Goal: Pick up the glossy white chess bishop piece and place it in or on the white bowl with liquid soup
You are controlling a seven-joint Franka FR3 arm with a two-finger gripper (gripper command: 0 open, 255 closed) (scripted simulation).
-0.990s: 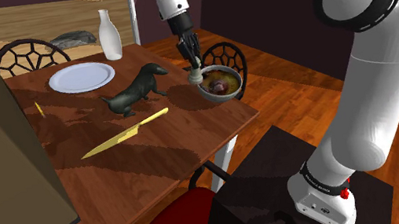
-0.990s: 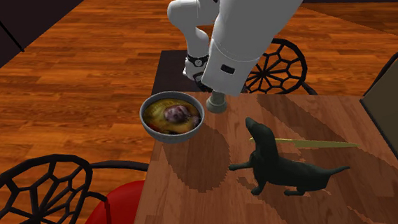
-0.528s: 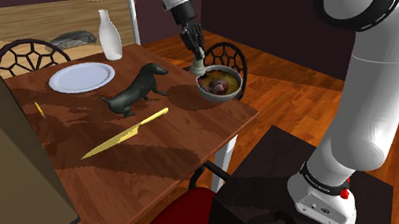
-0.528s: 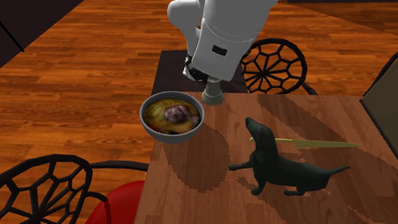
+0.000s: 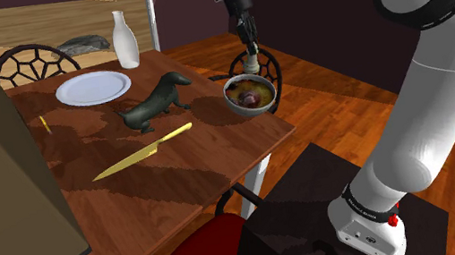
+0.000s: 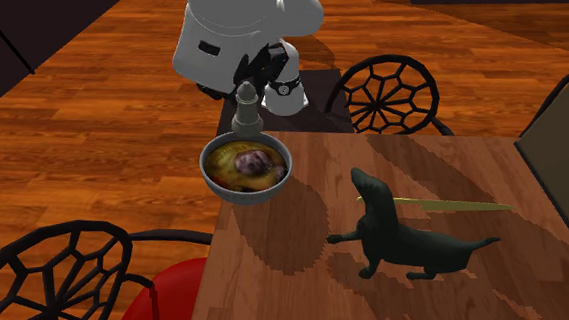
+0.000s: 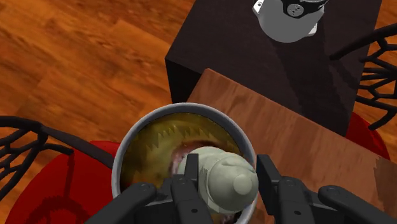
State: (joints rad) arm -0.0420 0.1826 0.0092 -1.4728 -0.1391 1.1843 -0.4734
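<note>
On your table (image 5: 178,174), the soup bowl (image 6: 246,196) sat at the corner nearest the stand. Your end effector (image 7: 226,189) hung over it, fingers clamped near the head of the pale bishop (image 6: 247,108), base downward. I judged the piece light, rigid and slick. Its narrow upper body looked the surest hold.

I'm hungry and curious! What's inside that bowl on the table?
Yellow-brown soup with a pinkish lump in the middle fills the bowl. In the wrist view, the bishop clasped in the hand hangs above and covers part of the soup.
</note>
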